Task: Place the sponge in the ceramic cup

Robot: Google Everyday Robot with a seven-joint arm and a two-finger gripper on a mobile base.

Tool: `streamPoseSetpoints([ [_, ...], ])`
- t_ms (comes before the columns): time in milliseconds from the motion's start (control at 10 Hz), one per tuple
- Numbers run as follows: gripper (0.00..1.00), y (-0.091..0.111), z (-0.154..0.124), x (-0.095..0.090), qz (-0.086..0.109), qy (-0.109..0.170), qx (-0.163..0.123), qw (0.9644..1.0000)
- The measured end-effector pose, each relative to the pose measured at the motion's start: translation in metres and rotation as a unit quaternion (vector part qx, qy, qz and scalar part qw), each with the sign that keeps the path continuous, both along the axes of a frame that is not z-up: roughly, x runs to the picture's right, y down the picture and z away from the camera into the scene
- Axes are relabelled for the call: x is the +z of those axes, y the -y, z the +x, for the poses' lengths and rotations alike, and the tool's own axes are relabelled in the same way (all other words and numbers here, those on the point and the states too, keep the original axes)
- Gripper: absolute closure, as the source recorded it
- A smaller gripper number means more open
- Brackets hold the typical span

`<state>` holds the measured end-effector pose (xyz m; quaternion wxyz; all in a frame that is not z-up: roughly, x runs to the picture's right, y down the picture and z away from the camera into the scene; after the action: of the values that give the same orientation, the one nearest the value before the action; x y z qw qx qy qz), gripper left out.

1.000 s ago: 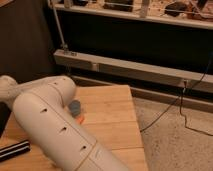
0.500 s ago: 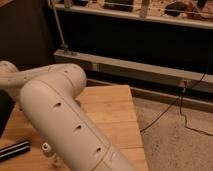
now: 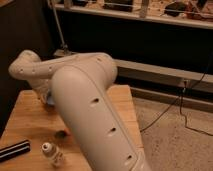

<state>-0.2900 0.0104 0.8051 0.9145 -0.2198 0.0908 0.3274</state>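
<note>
My white arm fills the middle of the camera view, bending left over the wooden table. Its far end turns down at the left, and the gripper sits low there, mostly hidden behind the forearm. A small blue patch peeks out just beneath it at the forearm's edge. I cannot tell whether this patch is the sponge or the ceramic cup. Whichever of the two it is not stays hidden behind the arm.
A small white bottle lies near the table's front edge. A black bar rests at the front left, and a dark spot marks the wood. Behind stands a dark shelf unit, with cables on the floor at the right.
The arm has swung up and right, and its elbow now rises higher in view. It covers the blue-grey cup and orange-red object seen on the table a second ago.
</note>
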Motion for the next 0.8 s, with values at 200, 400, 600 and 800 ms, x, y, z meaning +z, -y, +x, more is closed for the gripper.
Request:
streamPoseSetpoints([
  [200, 1.00, 0.006, 0.025, -0.002, 0.007, -0.009, 0.031, 0.9995],
  [400, 1.00, 0.003, 0.054, -0.003, 0.008, -0.016, 0.058, 0.9981],
  [600, 1.00, -0.008, 0.075, -0.007, 0.005, -0.019, 0.074, 0.9971],
  [800, 1.00, -0.020, 0.094, -0.008, -0.001, -0.024, 0.084, 0.9962],
])
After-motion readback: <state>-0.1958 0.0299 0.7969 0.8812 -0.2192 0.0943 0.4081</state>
